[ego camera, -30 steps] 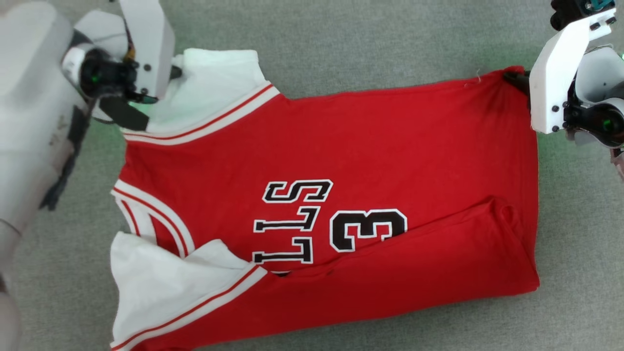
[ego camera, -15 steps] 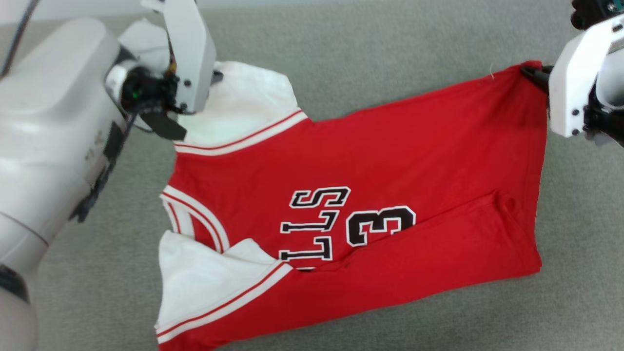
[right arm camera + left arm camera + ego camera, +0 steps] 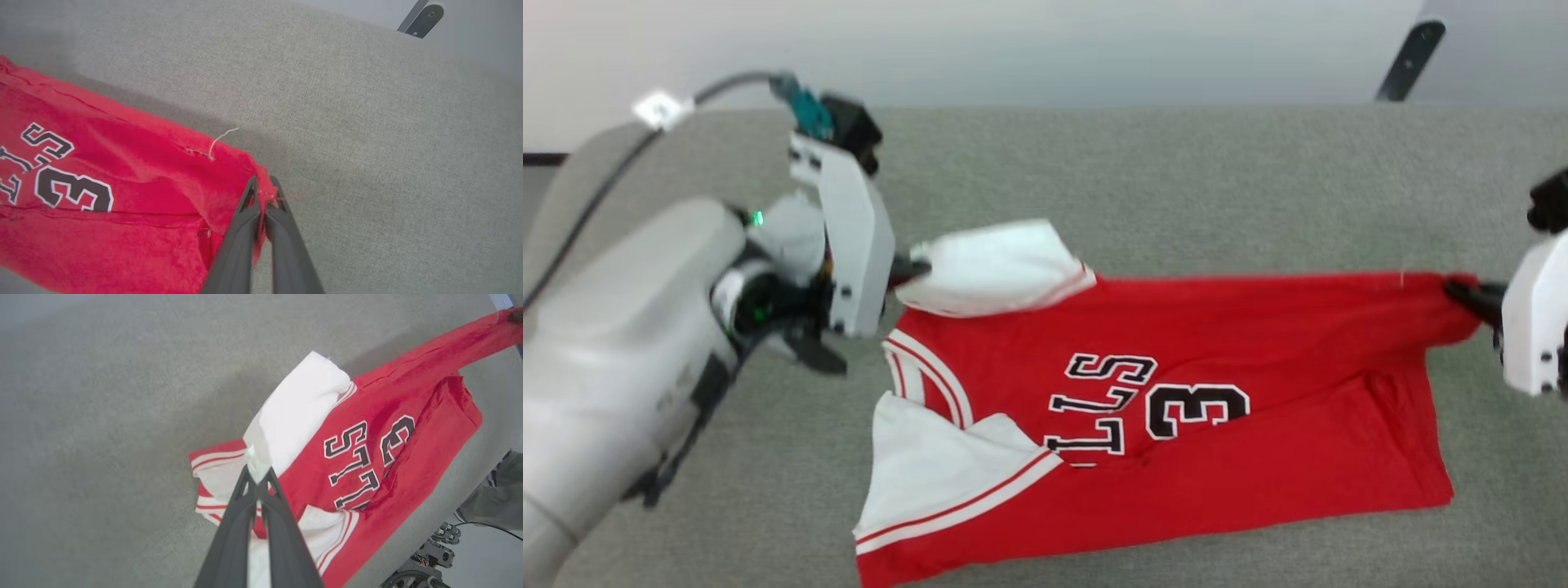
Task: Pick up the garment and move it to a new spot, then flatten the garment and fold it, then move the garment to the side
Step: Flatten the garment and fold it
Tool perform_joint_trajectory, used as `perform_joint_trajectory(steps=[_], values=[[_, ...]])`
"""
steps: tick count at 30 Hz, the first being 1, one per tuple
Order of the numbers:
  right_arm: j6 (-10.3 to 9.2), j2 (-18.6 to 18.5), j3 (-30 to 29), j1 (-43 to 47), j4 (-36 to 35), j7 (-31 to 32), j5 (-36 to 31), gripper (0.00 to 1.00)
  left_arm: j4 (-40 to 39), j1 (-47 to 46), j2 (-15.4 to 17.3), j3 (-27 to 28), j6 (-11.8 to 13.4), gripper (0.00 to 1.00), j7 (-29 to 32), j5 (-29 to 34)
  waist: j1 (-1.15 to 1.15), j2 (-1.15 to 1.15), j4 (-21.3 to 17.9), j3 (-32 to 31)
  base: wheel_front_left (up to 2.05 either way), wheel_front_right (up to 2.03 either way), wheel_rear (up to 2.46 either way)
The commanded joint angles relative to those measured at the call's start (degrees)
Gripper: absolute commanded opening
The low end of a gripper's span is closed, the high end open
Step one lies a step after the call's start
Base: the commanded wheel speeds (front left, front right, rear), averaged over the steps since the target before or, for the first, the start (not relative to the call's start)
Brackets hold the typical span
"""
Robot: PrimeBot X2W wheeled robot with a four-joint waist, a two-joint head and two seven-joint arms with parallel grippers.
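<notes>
Head view: right gripper point(image 3: 1458, 291) cut by the right edge, body largely out of frame; left forearm point(image 3: 605, 367) runs off left and bottom edges; garment point(image 3: 1258, 327) lower sleeve-side corner cut by the bottom edge; lettering point(image 3: 1103, 400) partly covered by the folded-over lower flap, word and number incomplete. Left wrist view: far hem corner leaves frame at upper right; dark hardware point(image 3: 433, 553) at lower right blurred, not identifiable. Right wrist view: garment runs off left and bottom edges; dark bar point(image 3: 421, 18) clipped by the top edge, unidentified
</notes>
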Motion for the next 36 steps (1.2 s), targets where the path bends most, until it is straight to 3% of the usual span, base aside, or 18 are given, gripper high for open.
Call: perform_joint_trajectory(steps=[1,13,20,25,28,29,30,31,32,33,36], values=[[-0.1,-0.9,-0.3,2.4,-0.7,0.0,1.1,0.0,-2.1,2.9,1.0,-0.1,0.5,0.0,-0.4,-1.3,0.0,0.0,2.2,-2.4,0.0,0.0,0.0],[-0.1,-2.3,-2.1,8.3,-1.6,4.1,3.0,0.0,-12.9,13.6,5.7,-1.7,7.4,0.0,2.6,-5.5,0.0,0.0,2.6,-2.6,0.0,0.0,0.0],[-0.1,-0.5,-3.0,8.0,-1.0,8.1,1.8,0.0,-12.4,15.1,4.5,-2.2,9.3,0.0,5.9,-7.5,0.0,0.0,2.3,-1.5,0.0,0.0,0.0],[-0.1,1.2,-3.4,7.0,-0.6,9.7,0.8,0.0,-9.4,14.5,2.9,-2.6,9.0,0.0,7.6,-7.2,0.0,0.0,1.8,-0.6,0.0,0.0,0.0],[-0.1,3.2,-3.7,6.4,-0.4,10.7,-0.4,0.0,-4.9,14.7,1.5,-3.0,8.8,0.2,9.5,-6.7,0.0,0.0,1.1,0.2,0.0,0.0,0.0],[-0.1,3.6,-3.7,6.3,-0.3,11.0,-0.9,0.0,-4.0,14.8,1.0,-3.1,8.7,0.35,9.7,-6.4,0.0,0.0,1.0,0.4,0.0,0.0,0.0],[-0.1,3.9,-3.8,6.2,-0.3,11.1,-0.9,0.0,-2.9,14.8,0.6,-3.2,8.4,0.59,9.9,-6.1,0.0,0.0,0.9,0.5,0.0,0.0,0.0],[-0.1,3.9,-3.8,6.2,-0.3,11.1,-0.9,0.0,-2.9,14.8,0.6,-3.2,8.4,0.59,9.9,-6.1,0.0,0.0,0.9,0.5,0.0,0.0,0.0],[-0.1,4.1,-3.9,6.2,-0.2,11.4,-1.1,0.0,-2.0,14.8,0.3,-3.3,8.4,0.92,10.1,-6.0,0.0,0.0,0.9,0.5,0.0,0.0,0.0],[-0.1,4.3,-3.9,6.2,-0.2,11.6,-1.3,0.0,-1.0,14.9,0.1,-3.3,8.3,1.0,10.6,-5.9,0.0,0.0,0.8,0.5,0.0,0.0,0.0],[-0.1,4.7,-4.3,6.6,0.1,11.9,-1.8,0.0,1.0,14.2,-0.4,-3.5,8.0,1.0,11.9,-5.5,0.0,0.0,0.9,0.3,0.0,0.0,0.0]])
